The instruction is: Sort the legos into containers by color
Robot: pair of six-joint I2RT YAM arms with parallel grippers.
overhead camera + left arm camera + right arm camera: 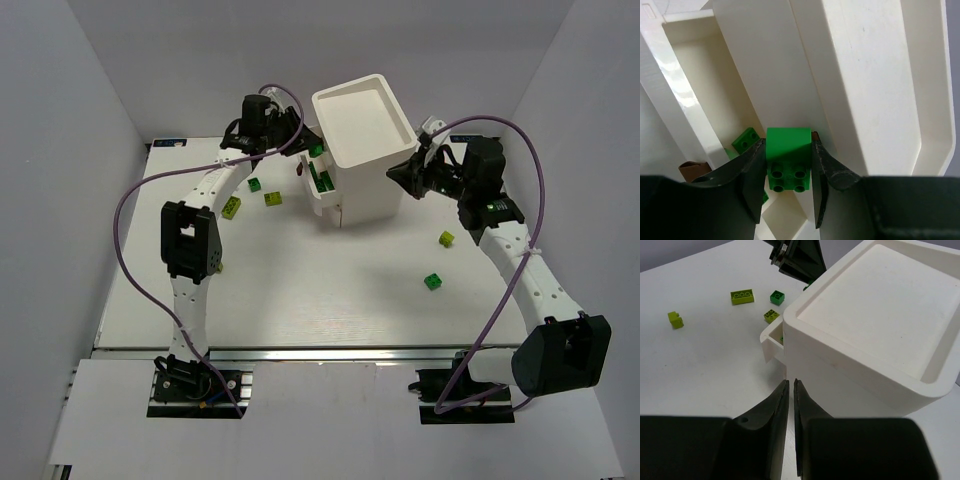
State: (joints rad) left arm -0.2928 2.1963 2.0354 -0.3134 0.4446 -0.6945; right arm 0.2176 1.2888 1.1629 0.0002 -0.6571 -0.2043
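The white cabinet (362, 140) stands mid-table with one drawer pulled out on its left side. My left gripper (788, 145) is shut on a dark green lego (788, 159), held over an open drawer (695, 100) that contains another green lego (746, 140). From above, this gripper (305, 150) sits at the cabinet's upper left. My right gripper (791, 382) is shut with nothing in it, its tips at the cabinet's (875, 330) lower corner. The top view shows that gripper (405, 176) against the cabinet's right wall.
Loose legos lie left of the cabinet: yellow-green (232, 207), dark green (255, 185), yellow-green (273, 198). Two more lie to the right, yellow-green (446, 238) and green (433, 282). A brown knob (690, 171) shows on a lower drawer.
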